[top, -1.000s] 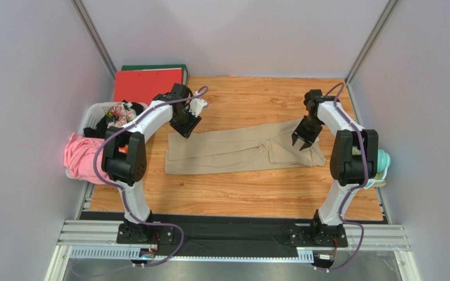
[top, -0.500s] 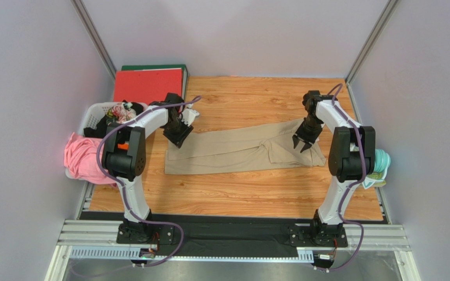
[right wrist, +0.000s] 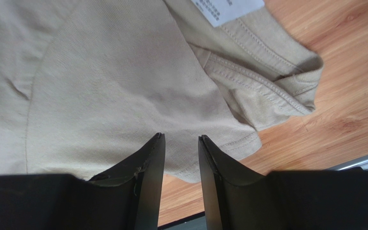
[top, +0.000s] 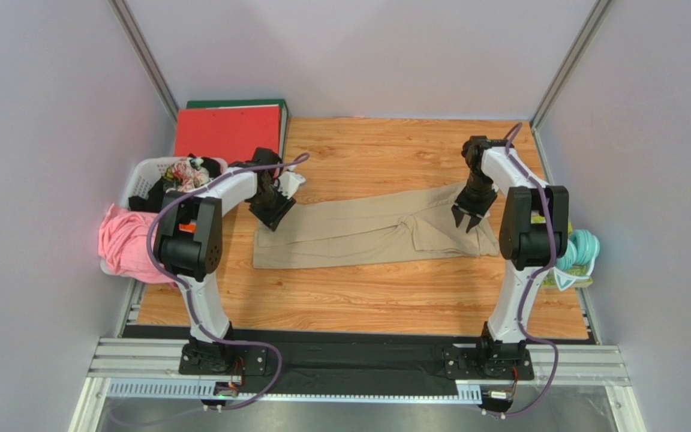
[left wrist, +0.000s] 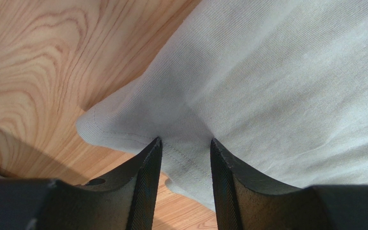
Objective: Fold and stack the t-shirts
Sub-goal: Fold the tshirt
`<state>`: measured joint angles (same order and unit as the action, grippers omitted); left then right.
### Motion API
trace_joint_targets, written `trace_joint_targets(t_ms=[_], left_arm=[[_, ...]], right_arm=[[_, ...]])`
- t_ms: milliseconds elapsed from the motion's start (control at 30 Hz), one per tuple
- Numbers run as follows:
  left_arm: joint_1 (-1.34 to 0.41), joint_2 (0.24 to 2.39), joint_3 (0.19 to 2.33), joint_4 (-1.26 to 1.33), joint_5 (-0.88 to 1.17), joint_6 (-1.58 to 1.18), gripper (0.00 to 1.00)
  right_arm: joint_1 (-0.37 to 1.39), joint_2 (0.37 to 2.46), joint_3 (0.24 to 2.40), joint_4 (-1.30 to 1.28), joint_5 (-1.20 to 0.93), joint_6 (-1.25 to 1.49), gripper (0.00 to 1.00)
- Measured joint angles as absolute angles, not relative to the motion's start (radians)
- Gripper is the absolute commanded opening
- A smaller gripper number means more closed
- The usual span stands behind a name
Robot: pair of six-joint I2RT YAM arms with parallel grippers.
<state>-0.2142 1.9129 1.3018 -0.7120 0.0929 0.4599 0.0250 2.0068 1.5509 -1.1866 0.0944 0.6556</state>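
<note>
A tan t-shirt (top: 358,229) lies folded into a long band across the middle of the wooden table (top: 367,297). My left gripper (top: 271,214) stands open at its upper left corner. In the left wrist view the gripper (left wrist: 185,143) straddles a strip of stitched hem, tips down on the cloth (left wrist: 277,86). My right gripper (top: 464,219) is open over the shirt's right end. In the right wrist view the gripper (right wrist: 181,139) rests on the cloth (right wrist: 114,81) near the hem, below a bunched sleeve and a white label (right wrist: 229,12). Neither gripper has closed on the cloth.
A white basket (top: 146,171) of mixed clothes sits at the left edge, with a pink garment (top: 128,238) hanging over it. A red folder (top: 227,130) lies at the back left. A white camera mount is fixed to the left gripper. A teal object (top: 583,247) sits off the right edge.
My left gripper came down and left onto the shirt's left corner. My right gripper stayed almost in place over the right end and its jaws narrowed a little.
</note>
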Motion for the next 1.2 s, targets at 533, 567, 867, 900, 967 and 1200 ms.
trace_joint_targets(t_ms=[533, 567, 867, 900, 967, 1200], left_arm=[[-0.214, 1.809, 1.172, -0.708, 0.102, 0.494, 0.49], [-0.214, 1.808, 1.172, -0.712, 0.104, 0.496, 0.49], [-0.214, 1.753, 1.132, -0.748, 0.150, 0.504, 0.49], [-0.214, 1.748, 1.123, -0.750, 0.154, 0.505, 0.49], [-0.214, 1.742, 1.105, -0.751, 0.160, 0.506, 0.49], [-0.215, 1.728, 1.075, -0.751, 0.178, 0.521, 0.48]], right_arm=[[0.012, 2.264, 1.850, -1.283, 0.138, 0.649, 0.36], [0.012, 2.271, 1.863, -1.286, 0.139, 0.648, 0.37], [0.012, 2.345, 2.054, -1.305, 0.089, 0.624, 0.37], [0.012, 2.358, 2.077, -1.304, 0.076, 0.622, 0.37], [0.012, 2.386, 2.116, -1.306, 0.058, 0.619, 0.38], [0.010, 2.472, 2.217, -1.328, 0.007, 0.612, 0.38]])
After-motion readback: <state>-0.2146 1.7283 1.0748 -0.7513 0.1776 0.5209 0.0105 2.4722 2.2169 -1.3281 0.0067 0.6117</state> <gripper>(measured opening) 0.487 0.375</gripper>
